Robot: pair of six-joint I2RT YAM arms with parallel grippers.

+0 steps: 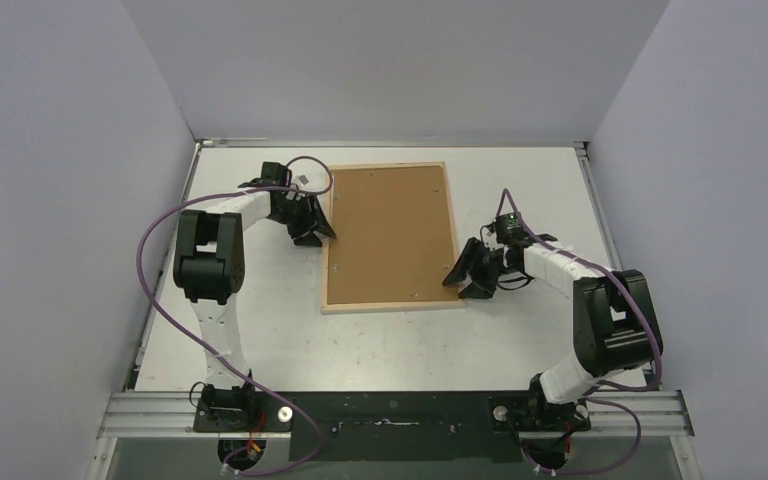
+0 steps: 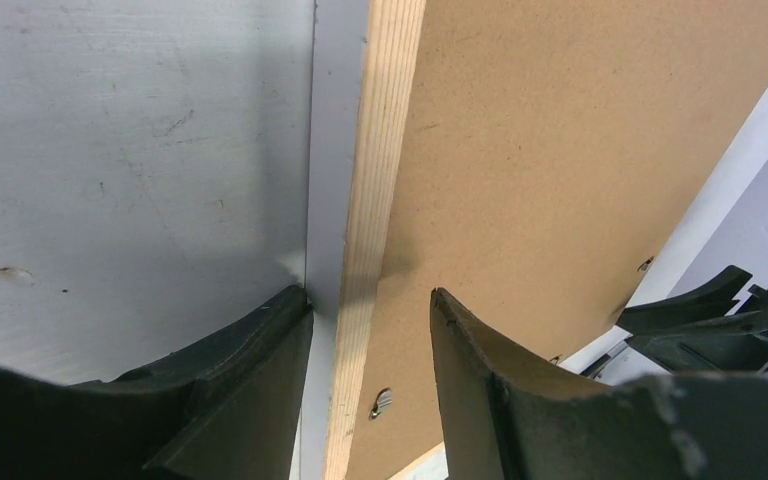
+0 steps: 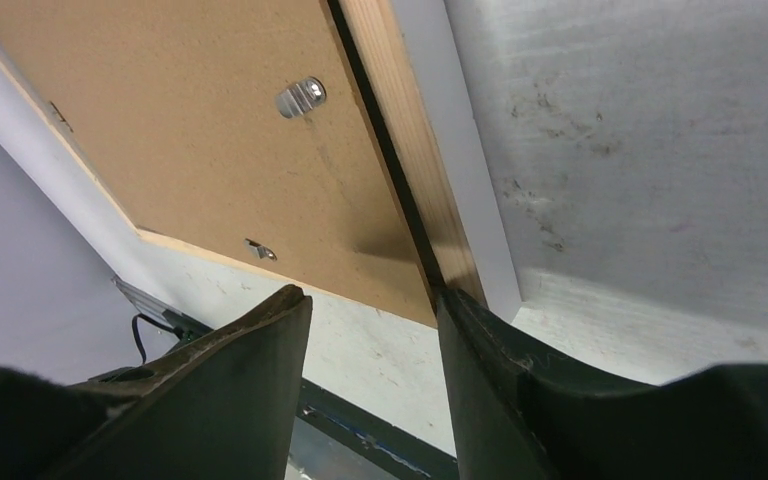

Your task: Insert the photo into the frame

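The frame (image 1: 325, 262) lies face down in the middle of the table, and its pale wood rim surrounds a brown hardboard sheet (image 1: 392, 235) with small metal clips (image 3: 300, 97). The photo is not visible in any view. My left gripper (image 1: 315, 232) is open at the frame's left edge. In the left wrist view (image 2: 370, 300) it straddles the rim (image 2: 375, 180), with one finger over the table and one over the hardboard (image 2: 560, 150). My right gripper (image 1: 463, 280) is open at the frame's near right corner. In the right wrist view (image 3: 370, 298) one finger rests against the rim (image 3: 410, 150).
The white table (image 1: 260, 340) is bounded by grey walls at the left, back and right. An aluminium rail with a dark strip (image 1: 400, 425) runs along the near edge between the arm bases. Purple cables loop beside both arms.
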